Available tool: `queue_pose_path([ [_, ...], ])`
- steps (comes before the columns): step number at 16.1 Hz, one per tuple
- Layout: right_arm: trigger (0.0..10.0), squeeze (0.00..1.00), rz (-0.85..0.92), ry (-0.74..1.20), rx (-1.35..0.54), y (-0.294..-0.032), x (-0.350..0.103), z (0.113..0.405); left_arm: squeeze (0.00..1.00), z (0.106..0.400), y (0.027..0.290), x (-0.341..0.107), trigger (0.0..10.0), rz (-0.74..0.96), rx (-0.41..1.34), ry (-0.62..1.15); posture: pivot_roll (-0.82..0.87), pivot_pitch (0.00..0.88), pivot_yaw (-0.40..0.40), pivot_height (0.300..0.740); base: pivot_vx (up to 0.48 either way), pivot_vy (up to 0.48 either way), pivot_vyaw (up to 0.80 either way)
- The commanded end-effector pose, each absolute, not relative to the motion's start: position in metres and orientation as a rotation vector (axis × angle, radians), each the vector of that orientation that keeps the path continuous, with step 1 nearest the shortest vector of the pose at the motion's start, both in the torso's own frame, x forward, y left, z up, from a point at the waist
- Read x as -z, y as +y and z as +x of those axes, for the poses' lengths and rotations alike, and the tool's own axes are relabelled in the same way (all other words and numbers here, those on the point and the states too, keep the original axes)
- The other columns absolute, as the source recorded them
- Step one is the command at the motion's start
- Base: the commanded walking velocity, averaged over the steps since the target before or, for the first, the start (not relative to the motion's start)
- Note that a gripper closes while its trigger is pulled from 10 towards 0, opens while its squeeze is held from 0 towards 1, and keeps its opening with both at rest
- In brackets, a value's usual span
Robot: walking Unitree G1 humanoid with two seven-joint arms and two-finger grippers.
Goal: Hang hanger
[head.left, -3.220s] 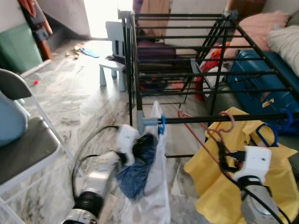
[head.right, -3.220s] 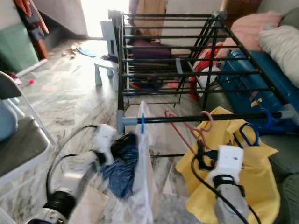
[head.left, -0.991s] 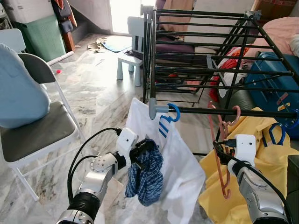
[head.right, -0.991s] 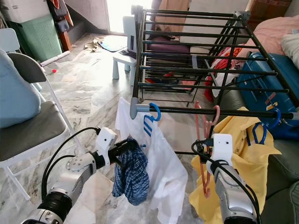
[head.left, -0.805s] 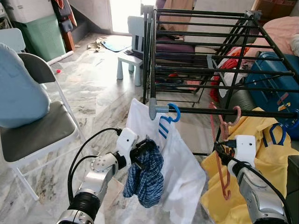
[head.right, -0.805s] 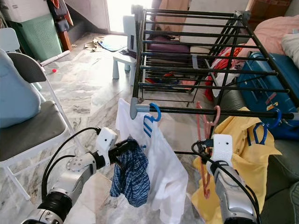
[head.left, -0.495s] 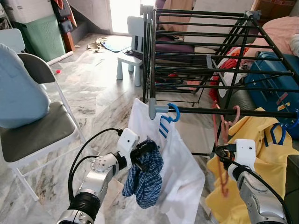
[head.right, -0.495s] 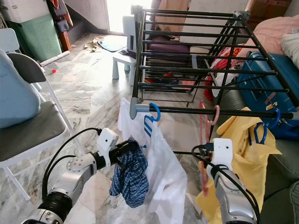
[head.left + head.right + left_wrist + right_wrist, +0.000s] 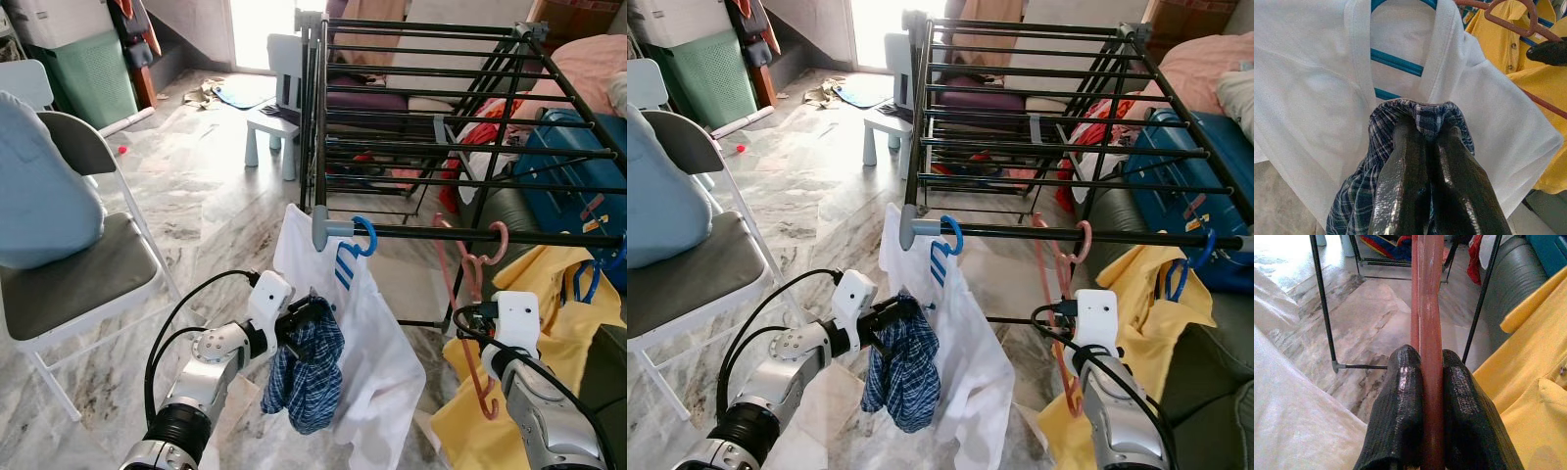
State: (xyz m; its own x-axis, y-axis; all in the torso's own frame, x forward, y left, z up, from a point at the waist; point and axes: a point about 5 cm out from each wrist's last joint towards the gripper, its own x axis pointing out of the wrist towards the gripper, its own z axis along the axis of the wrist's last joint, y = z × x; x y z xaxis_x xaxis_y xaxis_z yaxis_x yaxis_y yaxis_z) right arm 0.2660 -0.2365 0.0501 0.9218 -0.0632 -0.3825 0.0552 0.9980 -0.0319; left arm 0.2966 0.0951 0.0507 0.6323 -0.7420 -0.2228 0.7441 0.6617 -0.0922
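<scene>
While the right gripper is clamping the pink plastic hanger at lower right, its hook is sitting on the black metal rack rail; tugging could unhook it; the left gripper is pinching blue plaid cloth.

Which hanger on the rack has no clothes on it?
The pink plastic hanger, pinched by the right tool. Both blue hangers carry shirts.

One drying rack, three hangers: two blue, one pink. One white shirt, one yellow shirt, one checked cloth, one folding chair.
</scene>
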Motion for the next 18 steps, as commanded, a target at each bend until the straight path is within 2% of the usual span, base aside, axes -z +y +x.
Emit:
queue_pose_path([
  [1,0.0,0.00,-0.038,0.393,0.063,-0.239,-0.051,0.266,0.00,0.296,0.093,-0.051,10.0,0.026,0.856,0.255,0.07,0.000,-0.053,0.740,0.000,0.000,0.00],
  [4,0.0,0.00,-0.054,0.387,0.067,-0.240,-0.051,0.265,0.00,0.296,0.094,-0.049,10.0,0.045,0.832,0.268,0.07,0.000,-0.052,0.740,0.000,0.000,0.00],
  [7,0.0,0.00,-0.076,0.275,0.086,-0.240,-0.065,0.266,0.00,0.299,0.095,-0.047,10.0,0.084,0.779,0.271,0.07,0.000,-0.055,0.740,0.000,0.000,0.00],
  [12,0.0,0.00,-0.065,0.156,0.138,-0.239,-0.075,0.241,0.00,0.299,0.096,-0.045,10.0,0.095,0.748,0.274,0.07,0.000,-0.055,0.740,0.000,0.000,0.00],
  [13,2.8,0.00,-0.061,0.197,0.139,-0.239,-0.068,0.233,0.00,0.298,0.095,-0.045,10.0,0.098,0.754,0.276,0.06,0.000,-0.053,0.740,0.000,0.000,0.00],
  [14,2.8,0.00,-0.061,0.197,0.139,-0.239,-0.068,0.233,0.00,0.298,0.095,-0.045,10.0,0.098,0.754,0.276,0.06,0.000,-0.053,0.740,0.000,0.000,0.00],
  [15,10.0,0.00,-0.055,0.213,0.135,-0.238,-0.064,0.228,0.00,0.298,0.094,-0.045,10.0,0.100,0.757,0.276,0.06,0.000,-0.053,0.740,0.000,0.000,0.00],
  [18,10.0,0.00,-0.039,0.258,0.122,-0.230,-0.053,0.217,0.00,0.299,0.091,-0.046,10.0,0.114,0.760,0.267,0.05,0.000,-0.052,0.740,0.000,0.000,0.00],
])
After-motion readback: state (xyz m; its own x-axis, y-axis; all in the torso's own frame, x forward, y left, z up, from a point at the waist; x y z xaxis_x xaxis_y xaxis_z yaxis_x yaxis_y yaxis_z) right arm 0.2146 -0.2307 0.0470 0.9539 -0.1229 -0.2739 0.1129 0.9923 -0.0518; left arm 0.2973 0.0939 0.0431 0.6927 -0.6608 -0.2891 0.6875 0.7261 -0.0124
